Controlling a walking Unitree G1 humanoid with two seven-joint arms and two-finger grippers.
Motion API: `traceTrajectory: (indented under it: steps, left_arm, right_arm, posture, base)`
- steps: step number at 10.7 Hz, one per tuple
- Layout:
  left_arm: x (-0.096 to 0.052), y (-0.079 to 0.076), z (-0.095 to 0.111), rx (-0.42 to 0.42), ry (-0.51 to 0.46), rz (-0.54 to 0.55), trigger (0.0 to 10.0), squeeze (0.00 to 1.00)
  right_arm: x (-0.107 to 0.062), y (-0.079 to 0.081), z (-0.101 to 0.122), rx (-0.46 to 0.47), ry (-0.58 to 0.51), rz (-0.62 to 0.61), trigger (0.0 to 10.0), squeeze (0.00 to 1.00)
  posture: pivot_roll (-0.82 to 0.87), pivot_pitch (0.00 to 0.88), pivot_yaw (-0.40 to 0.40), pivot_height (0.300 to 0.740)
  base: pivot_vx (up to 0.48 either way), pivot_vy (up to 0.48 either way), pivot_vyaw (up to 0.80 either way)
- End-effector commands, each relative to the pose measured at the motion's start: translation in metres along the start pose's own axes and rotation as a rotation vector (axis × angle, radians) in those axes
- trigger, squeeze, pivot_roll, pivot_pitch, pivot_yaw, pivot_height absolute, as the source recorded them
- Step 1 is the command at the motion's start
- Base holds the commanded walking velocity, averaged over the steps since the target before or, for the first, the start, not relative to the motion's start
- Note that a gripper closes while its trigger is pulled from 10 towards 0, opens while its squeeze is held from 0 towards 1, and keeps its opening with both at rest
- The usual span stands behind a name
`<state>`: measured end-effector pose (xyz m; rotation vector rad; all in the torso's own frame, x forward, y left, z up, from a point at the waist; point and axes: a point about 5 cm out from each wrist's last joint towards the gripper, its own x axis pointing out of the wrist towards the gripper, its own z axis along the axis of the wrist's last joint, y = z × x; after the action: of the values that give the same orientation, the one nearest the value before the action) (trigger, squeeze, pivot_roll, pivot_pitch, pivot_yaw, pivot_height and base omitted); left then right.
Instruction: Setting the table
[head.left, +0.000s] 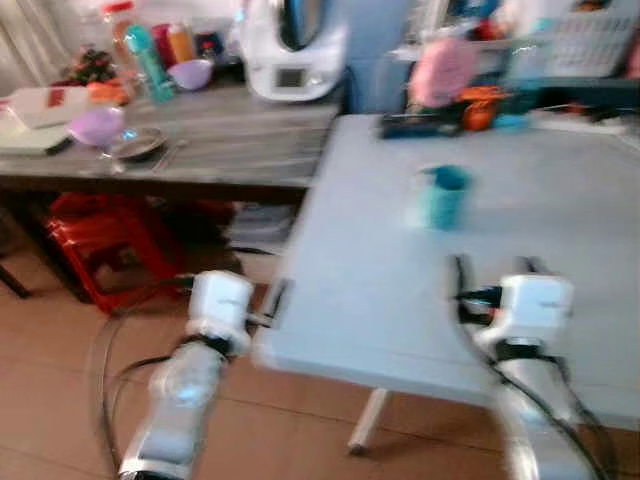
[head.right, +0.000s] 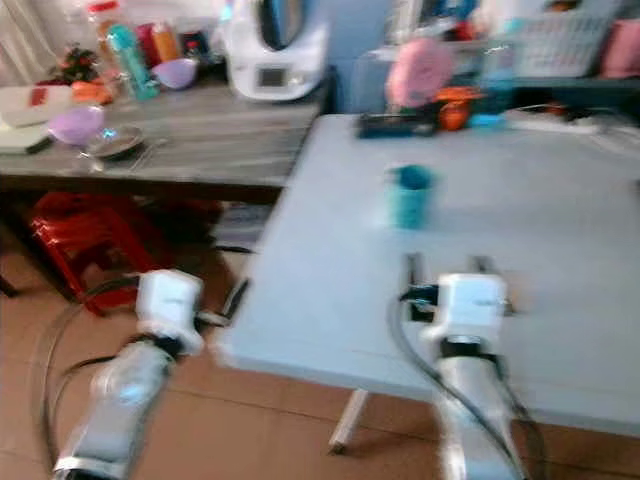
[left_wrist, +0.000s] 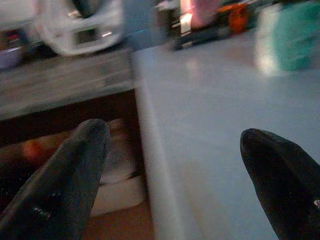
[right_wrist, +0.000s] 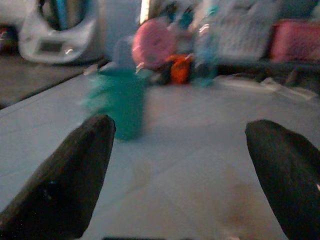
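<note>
- Pale grey-blue rectangular table (head.left: 380, 280) spans the centre and right.
- Right gripper (right_wrist: 180, 180), black fingers spread wide and empty, hovers over the table's near part.
- Left gripper (left_wrist: 175, 185), equally wide, straddles the table's corner at 7 o'clock.
- Teal plastic cup (head.left: 445, 197) stands upright at 11 o'clock from the right gripper, well apart.

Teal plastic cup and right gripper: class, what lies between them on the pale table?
Nothing: only bare pale table separates the teal plastic cup from the right gripper, as the right wrist view shows between its open jaws.
</note>
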<state>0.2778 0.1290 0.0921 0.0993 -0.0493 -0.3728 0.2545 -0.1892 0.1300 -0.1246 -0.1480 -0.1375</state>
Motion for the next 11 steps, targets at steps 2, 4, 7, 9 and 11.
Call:
traceTrajectory:
  steps: [2,4,7,9,11]
  left_arm:
    - [-0.003,0.009,-0.001,0.029,0.015,0.01,10.0,0.0]
    - [-0.006,0.004,-0.005,-0.003,0.031,-0.063,10.0,0.0]
    - [-0.01,-0.007,-0.008,-0.035,0.035,-0.24,10.0,0.0]
    - [-0.009,-0.009,-0.011,-0.022,0.044,-0.316,10.0,0.0]
    - [-0.008,-0.015,-0.009,-0.026,0.047,-0.431,10.0,0.0]
  right_arm:
    - [0.0,0.008,0.001,0.024,-0.001,0.016,10.0,0.16]
    - [0.0,0.007,0.0,0.019,0.008,0.002,10.0,0.13]
    - [0.0,0.01,-0.008,0.04,0.062,0.0,10.0,0.07]
    - [0.001,0.015,-0.013,0.054,0.107,0.008,10.0,0.0]
    - [0.005,0.023,-0.021,0.083,0.178,0.019,10.0,0.0]
  posture:
    - [0.04,0.012,0.103,0.74]
    - [0.04,0.01,0.101,0.74]
    - [0.03,0.006,0.095,0.74]
    - [0.03,0.003,0.091,0.74]
    - [0.04,0.002,0.087,0.74]
  base:
    - [0.0,-0.465,0.0]
    - [0.0,0.0,0.0]
    - [0.0,0.0,0.0]
    - [0.0,0.0,0.0]
    - [0.0,0.0,0.0]
